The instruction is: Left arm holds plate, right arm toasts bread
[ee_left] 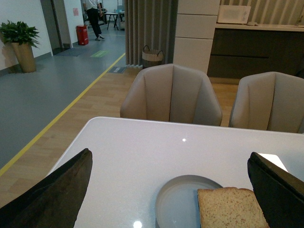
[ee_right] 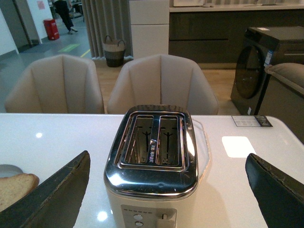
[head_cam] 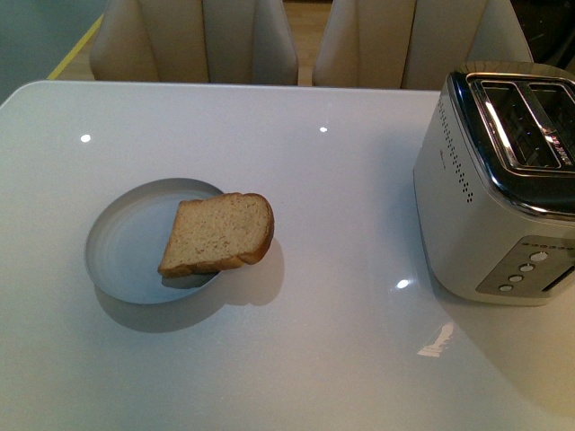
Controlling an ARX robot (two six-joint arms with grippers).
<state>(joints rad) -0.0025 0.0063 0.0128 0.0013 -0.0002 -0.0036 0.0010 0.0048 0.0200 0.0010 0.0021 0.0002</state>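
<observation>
Worktop (head_cam: 359, 180): glossy white with rounded corners, carrying small reflected light spots.

Round pale blue-grey plate (head_cam: 117, 260): shallow raised rim, faint concentric rings. It sits on the left half of the worktop, well in from the left edge and about midway between the near and far edges.

Slice of light brown wholemeal bread (head_cam: 218, 233): darker golden crust, speckled crumb, one rounded end. It lies partly on the plate, tilted. One part rests inside the dish, and the rounded end crosses the plate's right rim and overhangs the bare worktop, casting a shadow there.

Two-slot toaster (head_cam: 494, 189): cream body with rounded corners, a polished chrome top and a grid of small perforations on its side. A control panel with round buttons faces the near edge. It stands some way in from the right edge, well apart from the plate. Both slots are dark, with wire guides visible inside — nothing in them.

Left gripper (ee_left: 170, 153): two dark, matte, wedge-shaped fingers spread wide, holding nothing. Plate and bread show low between them.

Right gripper (ee_right: 167, 155): same dark fingers, also spread wide and holding nothing, framing the toaster's chrome top.

Beyond the far edge — two beige upholstered chairs (head_cam: 193, 40) with seamed, curved backs.
</observation>
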